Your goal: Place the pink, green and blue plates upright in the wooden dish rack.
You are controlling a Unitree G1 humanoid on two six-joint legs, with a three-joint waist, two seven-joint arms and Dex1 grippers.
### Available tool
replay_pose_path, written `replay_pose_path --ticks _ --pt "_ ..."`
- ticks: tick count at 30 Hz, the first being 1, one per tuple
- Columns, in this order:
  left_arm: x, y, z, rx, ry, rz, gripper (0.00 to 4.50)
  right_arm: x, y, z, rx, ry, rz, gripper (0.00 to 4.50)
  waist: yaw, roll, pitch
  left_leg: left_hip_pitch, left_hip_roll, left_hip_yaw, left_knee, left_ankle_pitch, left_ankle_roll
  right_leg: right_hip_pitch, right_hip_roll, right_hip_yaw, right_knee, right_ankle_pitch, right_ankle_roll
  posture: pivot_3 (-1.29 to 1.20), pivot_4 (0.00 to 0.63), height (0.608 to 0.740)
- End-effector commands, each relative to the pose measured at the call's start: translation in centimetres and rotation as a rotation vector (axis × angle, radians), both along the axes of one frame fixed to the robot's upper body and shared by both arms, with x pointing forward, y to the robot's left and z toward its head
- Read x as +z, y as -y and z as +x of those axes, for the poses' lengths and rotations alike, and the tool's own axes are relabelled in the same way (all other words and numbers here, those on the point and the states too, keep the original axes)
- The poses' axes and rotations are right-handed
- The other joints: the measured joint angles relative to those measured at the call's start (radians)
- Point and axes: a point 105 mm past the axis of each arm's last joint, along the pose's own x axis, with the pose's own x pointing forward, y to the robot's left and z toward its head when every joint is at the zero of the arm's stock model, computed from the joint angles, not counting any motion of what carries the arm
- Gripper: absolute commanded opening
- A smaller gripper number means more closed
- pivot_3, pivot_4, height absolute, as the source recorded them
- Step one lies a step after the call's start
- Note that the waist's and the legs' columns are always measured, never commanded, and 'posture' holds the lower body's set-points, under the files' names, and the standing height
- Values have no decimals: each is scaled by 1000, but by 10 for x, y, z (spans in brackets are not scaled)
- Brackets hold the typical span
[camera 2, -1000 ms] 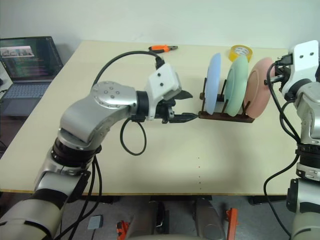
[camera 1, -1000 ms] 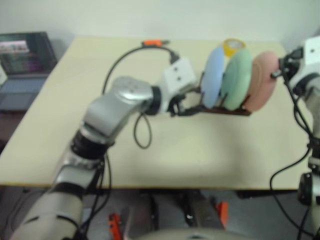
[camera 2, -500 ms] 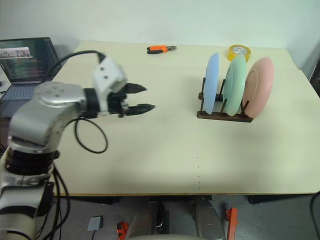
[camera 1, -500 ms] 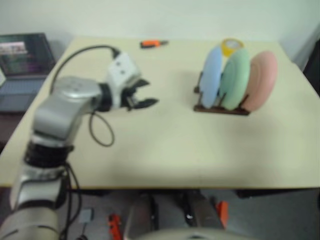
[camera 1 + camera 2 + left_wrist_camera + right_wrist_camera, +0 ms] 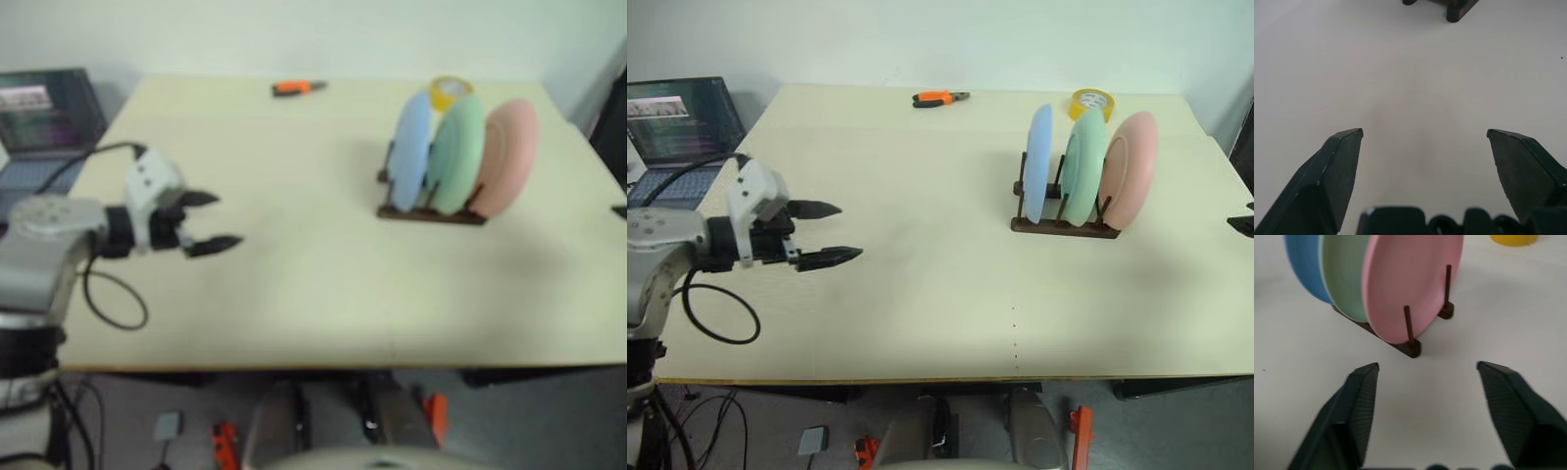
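While upright on edge, plates [image 5: 1083, 166] face sideways along wooden dish rack [image 5: 1063, 226].

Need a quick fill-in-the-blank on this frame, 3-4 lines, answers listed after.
1. The plate standing between the blue plate and the pink plate in the wooden dish rack is ____.
2. The number of plates standing upright in the rack is ____.
3. The left tool has its jaws ____ and holds nothing.
4. The roll of tape on the table behind the rack is coloured ____.

Missing words: green; three; open; yellow
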Motion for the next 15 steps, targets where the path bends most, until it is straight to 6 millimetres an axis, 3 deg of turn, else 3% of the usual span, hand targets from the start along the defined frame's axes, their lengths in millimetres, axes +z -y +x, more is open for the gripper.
replay_pose_path --ticks 1,6,12,15 --pt "27 -17 -10 17 68 -12 4500 17 -8 -3 65 48 23 4453 0 0 0 0 0 0 0 0 0 0 0 0 0 0 0 0 150 740" --pt "19 -60 -15 148 -7 -11 4500 16 -20 -3 114 7 74 4453 -1 3 0 1 1 0 -1 0 0 0 -2 0 0 -1 -1 0 150 740" --pt "9 -67 -23 164 -12 48 4500 2 -21 -4 108 -50 135 4453 7 2 0 1 0 1 -2 0 0 -2 -8 -1 -1 -1 -1 0 150 740" --pt "13 -68 -25 165 -6 51 4500 -3 -20 -2 94 -28 123 4453 10 2 0 0 0 1 -2 0 -1 -2 -9 -1 -1 -1 -2 0 150 740"
